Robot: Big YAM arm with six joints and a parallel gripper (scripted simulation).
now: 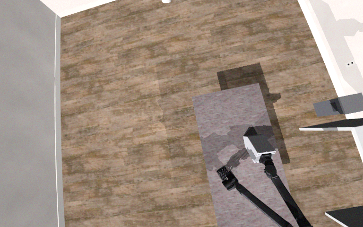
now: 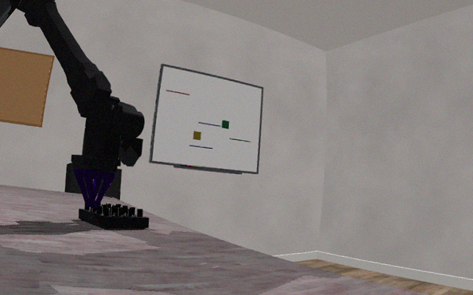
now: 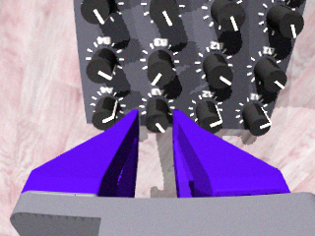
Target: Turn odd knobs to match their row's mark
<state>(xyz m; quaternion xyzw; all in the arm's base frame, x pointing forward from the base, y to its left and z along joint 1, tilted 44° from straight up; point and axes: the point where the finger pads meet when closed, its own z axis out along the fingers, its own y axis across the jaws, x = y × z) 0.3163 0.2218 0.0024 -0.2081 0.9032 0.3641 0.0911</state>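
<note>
On the pale pinkish table [image 2: 253, 290] stands the black knob box [image 3: 79, 39], and the gripper [image 3: 157, 133] hangs right above its near edge. Its two purple fingers flank one knob [image 3: 157, 113] in the nearest row, narrowly parted; whether they actually pinch it I cannot tell. Neighbouring knobs crowd close either side. Behind, a whiteboard [image 2: 209, 120] and corkboard [image 2: 9, 85] hang on the wall.

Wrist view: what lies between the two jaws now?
One black knob, second from the left in the nearest row, stands between the jaws' tips; the wrist view shows this.
</note>
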